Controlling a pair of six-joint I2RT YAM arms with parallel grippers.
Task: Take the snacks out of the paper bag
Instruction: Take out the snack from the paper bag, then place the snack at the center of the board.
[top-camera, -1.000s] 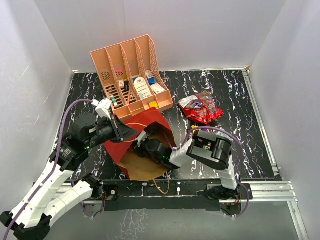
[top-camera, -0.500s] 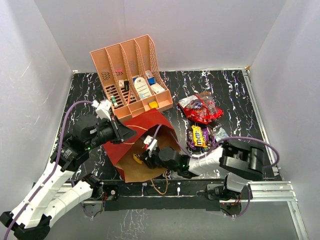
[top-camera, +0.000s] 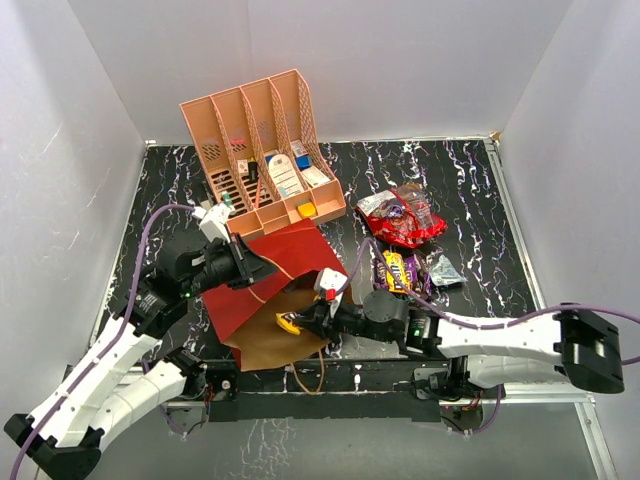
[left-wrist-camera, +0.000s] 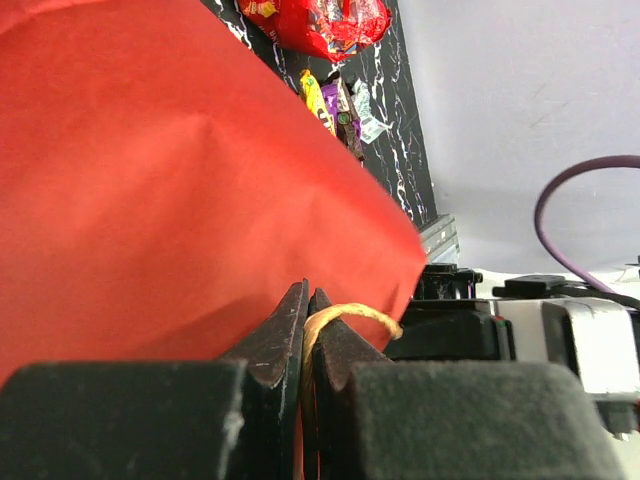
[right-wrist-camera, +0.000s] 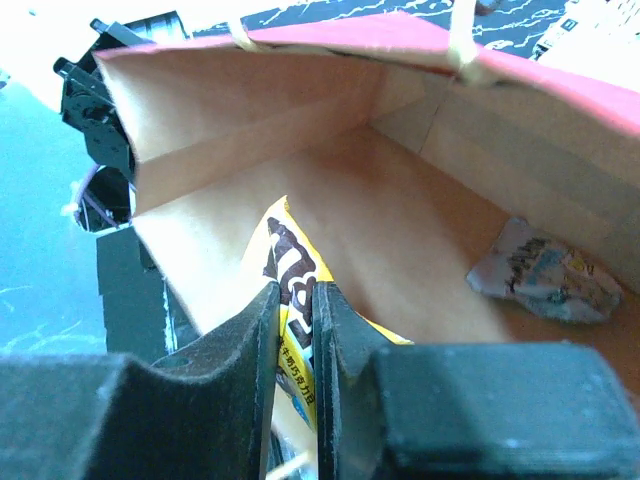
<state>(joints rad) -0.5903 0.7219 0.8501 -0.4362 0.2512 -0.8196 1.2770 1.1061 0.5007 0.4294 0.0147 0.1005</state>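
Where the black marbled worktop (top-camera: 480, 200) spreads out in front of your two arms, the biggest thing on it is the salmon-pink organizer (top-camera: 262, 150). It stands at the back left with small boxes and cards in its slots.

Just in front of it the paper bag (top-camera: 285, 262) lies tipped on its side. The red outside faces up and the brown kraft inside shows at the mouth, which opens toward the near edge.

Your left pincer (top-camera: 247, 270) sits at the bag's left upper edge. The wrist view shows its jaws pressed together on the tan cord handle (left-wrist-camera: 350, 314), with the red paper right against them.

Your right pincer (top-camera: 300, 322) reaches in at the mouth, and its fingers are squeezed nearly shut on a yellow packet (right-wrist-camera: 290, 240). That packet is held up in the air at the opening.

To the right of the bag, out on the worktop, you have:
- a shiny red bag (top-camera: 403, 218);
- nearer to you, yellow and purple candy packs (top-camera: 397, 270) lying side by side;
- a silvery wrapper (top-camera: 442, 268) just beside those.

Deeper inside the bag lies one small crumpled wrapper (right-wrist-camera: 545, 272).
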